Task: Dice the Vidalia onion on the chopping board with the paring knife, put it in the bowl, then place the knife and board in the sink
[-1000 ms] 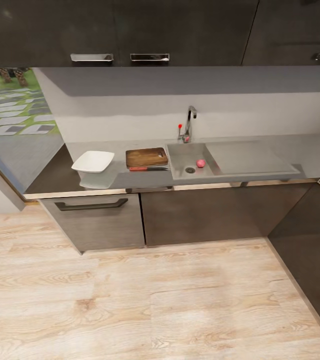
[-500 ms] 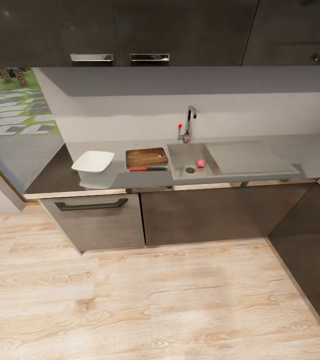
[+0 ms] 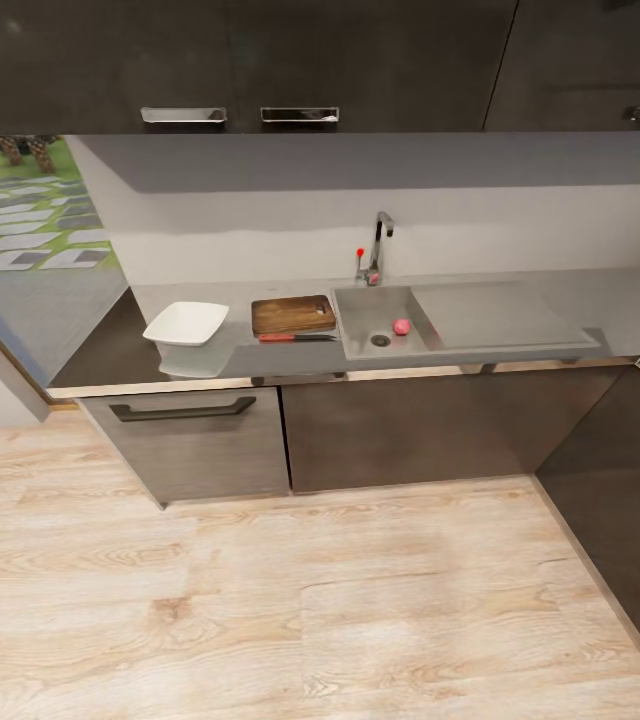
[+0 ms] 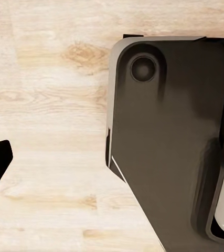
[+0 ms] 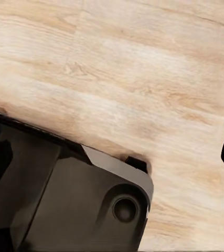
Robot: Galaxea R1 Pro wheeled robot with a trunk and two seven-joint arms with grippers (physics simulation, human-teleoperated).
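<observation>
Onion point(image 3: 401, 326) lies in sink point(image 3: 360, 318), beside drain point(image 3: 380, 340).

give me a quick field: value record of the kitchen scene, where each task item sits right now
onion: in the sink basin, beside the drain
sink: set in the countertop, tap behind it, drainboard on its right
chopping board: flat on the countertop, just left of the sink
paring knife: lying along the board's front edge, red handle to the left
bowl: on the countertop, left of the board, apart from it
countertop: light grey, above grey cabinets
floor: light wood, between robot and cabinets
</observation>
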